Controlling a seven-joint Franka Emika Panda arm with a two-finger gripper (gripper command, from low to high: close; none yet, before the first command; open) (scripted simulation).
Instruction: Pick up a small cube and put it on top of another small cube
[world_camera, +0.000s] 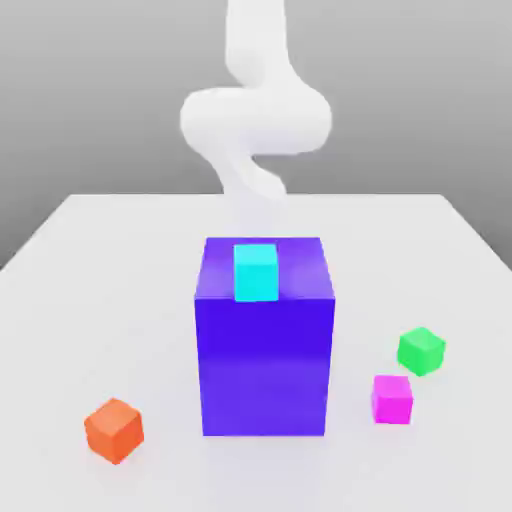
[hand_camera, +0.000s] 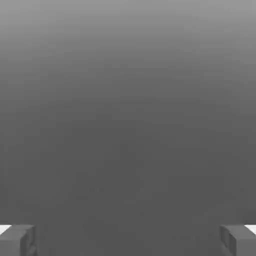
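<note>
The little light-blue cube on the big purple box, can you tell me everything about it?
The cyan cube is small, plain and smooth, with a brighter top face and a slightly darker front face. It sits upright and square on top of the big purple block, close to that block's front edge and about midway across it. Only the block touches it. The white arm rises behind it, not touching.

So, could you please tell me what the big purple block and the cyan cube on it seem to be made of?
Purple block: looks like smooth, slightly glossy plastic, with a soft sheen on its front face. Cyan cube: a flat, matte, uniform colour, possibly plastic or foam. Both are simulator renders, so the material stays open.
</note>
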